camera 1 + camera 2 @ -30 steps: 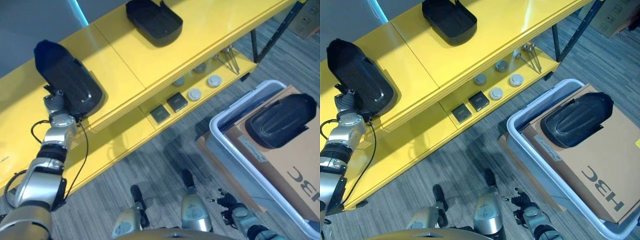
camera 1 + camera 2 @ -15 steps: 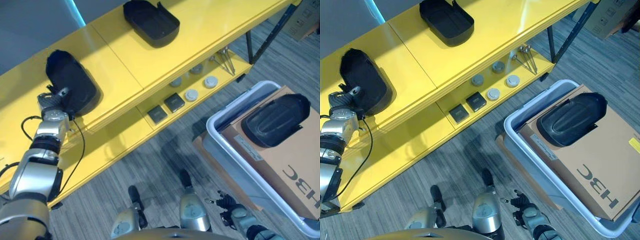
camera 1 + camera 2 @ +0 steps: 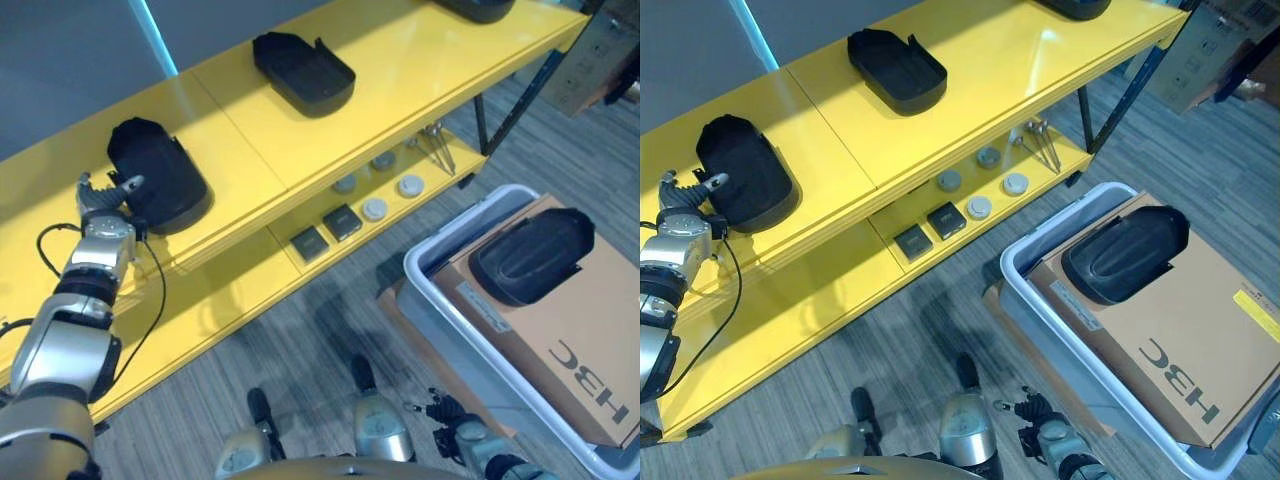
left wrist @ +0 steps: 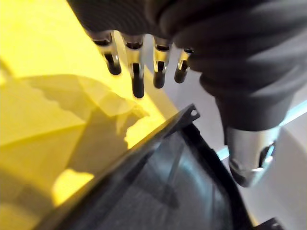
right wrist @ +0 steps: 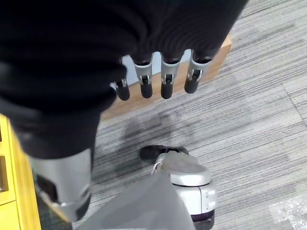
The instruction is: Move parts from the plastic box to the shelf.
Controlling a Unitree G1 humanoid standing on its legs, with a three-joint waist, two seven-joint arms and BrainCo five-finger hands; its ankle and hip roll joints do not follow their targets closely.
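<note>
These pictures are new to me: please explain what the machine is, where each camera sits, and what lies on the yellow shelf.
It is a humanoid robot with two silver arms and fingered hands. Two pictures come from cameras on its head, looking down; two come from its wrists. On the yellow shelf lie black moulded plastic parts; the nearest black part sits beside the left hand, whose fingers are open and hold nothing. Another black part rests on a brown cardboard sheet in the grey plastic box. The right hand hangs open above the floor.

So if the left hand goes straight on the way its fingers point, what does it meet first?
Probably the black part on the yellow shelf; the open left hand sits right beside it, though depth is unclear.
</note>
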